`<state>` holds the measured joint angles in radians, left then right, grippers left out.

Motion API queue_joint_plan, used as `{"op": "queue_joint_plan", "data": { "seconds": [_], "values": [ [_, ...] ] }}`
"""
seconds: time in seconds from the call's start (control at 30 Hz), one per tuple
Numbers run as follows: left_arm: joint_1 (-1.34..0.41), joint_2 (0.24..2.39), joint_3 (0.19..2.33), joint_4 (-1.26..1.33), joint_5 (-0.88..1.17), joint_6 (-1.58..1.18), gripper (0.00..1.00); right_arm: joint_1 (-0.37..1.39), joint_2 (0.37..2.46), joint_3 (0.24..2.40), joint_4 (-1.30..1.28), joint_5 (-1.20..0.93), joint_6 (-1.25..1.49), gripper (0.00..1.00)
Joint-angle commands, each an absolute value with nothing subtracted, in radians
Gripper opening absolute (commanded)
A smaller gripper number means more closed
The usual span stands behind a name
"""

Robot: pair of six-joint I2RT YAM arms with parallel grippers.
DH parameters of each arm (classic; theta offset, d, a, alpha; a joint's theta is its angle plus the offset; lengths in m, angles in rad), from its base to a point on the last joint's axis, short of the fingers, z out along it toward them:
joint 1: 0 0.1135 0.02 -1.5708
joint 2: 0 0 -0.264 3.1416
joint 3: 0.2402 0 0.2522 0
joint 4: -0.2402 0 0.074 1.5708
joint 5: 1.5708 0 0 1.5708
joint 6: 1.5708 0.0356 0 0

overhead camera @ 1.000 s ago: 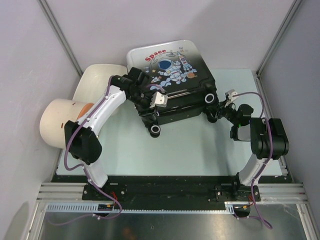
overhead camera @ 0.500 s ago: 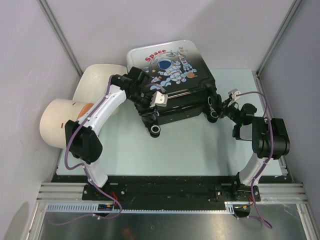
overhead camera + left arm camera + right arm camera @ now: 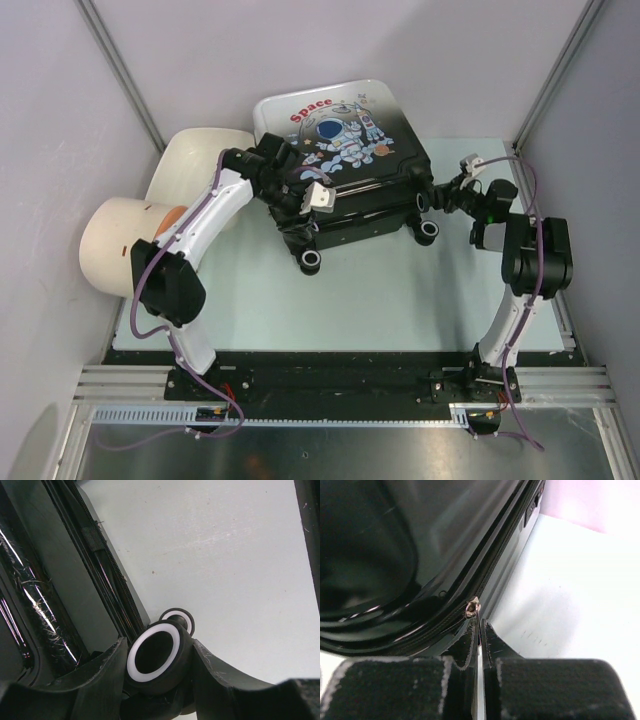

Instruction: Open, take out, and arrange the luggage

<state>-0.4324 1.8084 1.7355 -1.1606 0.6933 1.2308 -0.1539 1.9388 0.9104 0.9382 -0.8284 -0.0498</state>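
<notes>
The luggage (image 3: 345, 150), a white-to-black suitcase with an astronaut "Space" print, lies flat at the back middle of the table. My left gripper (image 3: 298, 222) is at its front left corner, jaws closed on either side of a black wheel with a white ring (image 3: 156, 654); a second wheel (image 3: 179, 619) shows beyond it. My right gripper (image 3: 432, 197) is at the case's right side. In the right wrist view its fingertips (image 3: 480, 630) are pressed together on the metal zipper pull (image 3: 472, 608) at the black zip seam.
A cream tub (image 3: 195, 160) and a cream cylinder with an orange end (image 3: 115, 245) lie left of the case, under my left arm. Grey walls close in on three sides. The pale green tabletop (image 3: 380, 295) shows in front of the case.
My right gripper has shut and shifted back along the case's right side onto the zipper pull, uncovering the front right wheel. My left gripper and the case have stayed put.
</notes>
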Motion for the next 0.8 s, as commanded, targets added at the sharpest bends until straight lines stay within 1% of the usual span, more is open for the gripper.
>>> {"op": "queue_joint_plan", "data": {
  "seconds": [0.0, 0.17, 0.33, 0.57, 0.6, 0.73, 0.77],
  "values": [
    [-0.256, 1.965, 1.687, -0.87, 0.339, 1.189, 0.51, -0.195, 2.006, 1.077, 1.017, -0.752, -0.072, 0.0],
    [-0.265, 1.95, 1.692, -0.87, 0.394, 1.187, 0.51, -0.167, 2.118, 1.201, 1.038, -0.785, -0.029, 0.0],
    [-0.279, 1.933, 1.69, -0.868, 0.451, 1.19, 0.52, -0.103, 2.226, 1.324, 1.061, -0.799, -0.005, 0.0],
    [-0.35, 1.87, 1.643, -0.868, 0.498, 1.193, 0.54, -0.052, 2.382, 1.518, 1.069, -0.759, 0.028, 0.0],
    [-0.357, 1.864, 1.635, -0.87, 0.503, 1.186, 0.54, -0.048, 2.399, 1.576, 1.065, -0.755, 0.031, 0.0],
    [-0.388, 1.842, 1.632, -0.868, 0.543, 1.132, 0.57, -0.02, 2.497, 1.715, 1.037, -0.733, 0.043, 0.0],
    [-0.399, 1.838, 1.631, -0.868, 0.56, 1.111, 0.61, -0.015, 2.508, 1.739, 1.032, -0.726, 0.043, 0.0]
  ]
}}
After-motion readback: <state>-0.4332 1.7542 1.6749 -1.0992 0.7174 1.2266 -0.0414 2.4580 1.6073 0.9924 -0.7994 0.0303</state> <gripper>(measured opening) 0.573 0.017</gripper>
